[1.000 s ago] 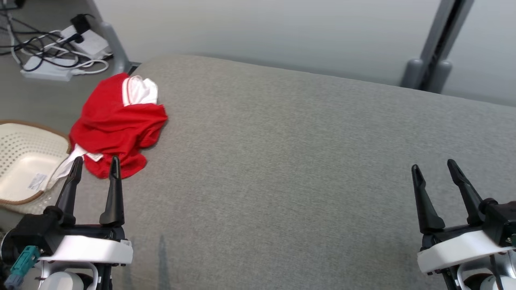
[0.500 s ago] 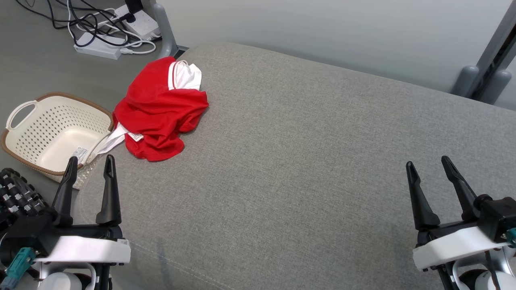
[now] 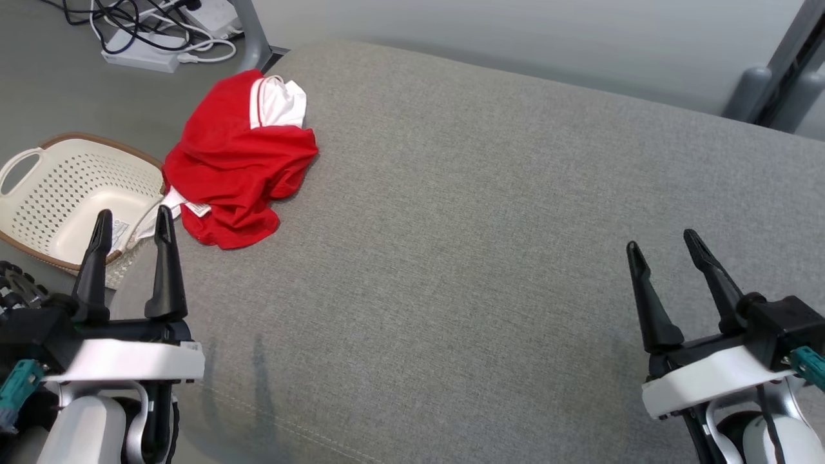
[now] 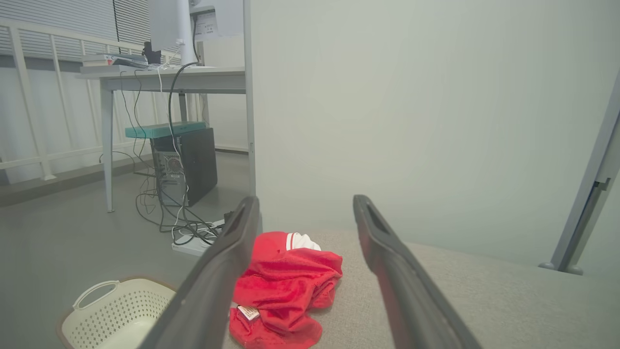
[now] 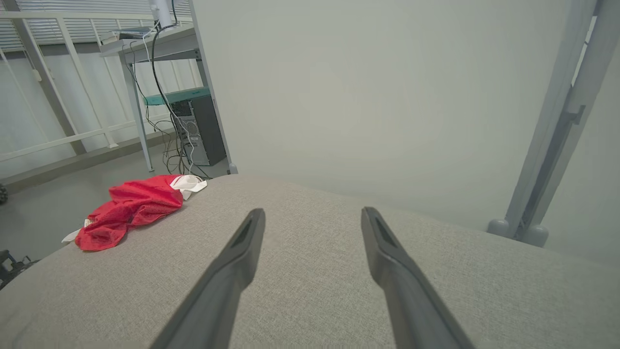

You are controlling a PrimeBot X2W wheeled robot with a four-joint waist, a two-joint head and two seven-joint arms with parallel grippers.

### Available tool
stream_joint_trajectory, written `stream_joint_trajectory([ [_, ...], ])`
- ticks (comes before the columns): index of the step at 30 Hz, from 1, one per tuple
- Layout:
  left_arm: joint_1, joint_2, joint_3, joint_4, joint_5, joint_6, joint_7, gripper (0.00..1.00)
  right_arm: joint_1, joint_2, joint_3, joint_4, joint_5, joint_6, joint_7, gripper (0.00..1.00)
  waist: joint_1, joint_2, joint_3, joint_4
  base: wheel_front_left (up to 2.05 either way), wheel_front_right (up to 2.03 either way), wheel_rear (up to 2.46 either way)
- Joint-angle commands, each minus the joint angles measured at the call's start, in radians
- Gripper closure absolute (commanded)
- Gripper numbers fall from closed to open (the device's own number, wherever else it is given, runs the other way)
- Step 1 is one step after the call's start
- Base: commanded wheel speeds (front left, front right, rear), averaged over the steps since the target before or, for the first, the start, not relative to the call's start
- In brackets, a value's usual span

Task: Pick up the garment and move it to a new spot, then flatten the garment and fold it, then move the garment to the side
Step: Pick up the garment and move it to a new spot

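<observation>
Our left hand (image 3: 132, 211) is spread apart and empty, as is our right hand (image 3: 660, 238). We see the crumpled red jersey (image 3: 238, 161) at the far left edge of the grey upholstered pad (image 3: 483, 225), beside the laundry basket (image 3: 58, 193). Its long axis runs away from us, just ahead of the left hand; the right hand is well apart, so we judge the left arm nearer.

Basket (image 3: 61, 183) partly hidden behind left claw (image 3: 132, 211)
</observation>
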Motion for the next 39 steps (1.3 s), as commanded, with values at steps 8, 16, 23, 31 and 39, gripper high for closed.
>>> stream_joint_trajectory([
  [8, -0.197, 0.024, 0.028, 0.27, -0.074, -0.084, 0.014, 0.0, -0.102, -0.005, 0.066, -0.017, -0.05, 0.0, 0.034, 0.0, 0.0, -0.0001, 0.166, -0.124, 0.0, 0.0, 0.0],
  [16, -0.391, 0.057, 0.029, 0.628, -0.153, -0.153, 0.104, 0.0, -0.162, -0.005, 0.09, -0.024, -0.074, 0.0, 0.028, 0.0, 0.0, -0.0001, 0.281, -0.21, 0.0, 0.0, 0.0],
  [23, -0.492, 0.087, 0.038, 0.86, -0.179, -0.166, 0.121, 0.19, -0.189, -0.004, 0.083, -0.025, -0.073, 0.0, 0.01, 0.0, 0.0, -0.0001, 0.321, -0.245, 0.0, 0.0, 0.0],
  [31, -0.543, 0.111, 0.03, 0.965, -0.16, -0.169, 0.033, 1.0, -0.191, -0.004, 0.065, -0.015, -0.065, 0.0, -0.007, 0.0, 0.0, -0.0001, 0.295, -0.248, 0.0, 0.0, 0.0],
  [39, -0.504, 0.132, 0.047, 0.892, -0.121, -0.145, -0.003, 1.0, -0.156, -0.004, 0.042, 0.008, -0.048, 0.0, -0.037, 0.0, 0.0, -0.0001, 0.196, -0.256, 0.0, 0.0, 0.0],
])
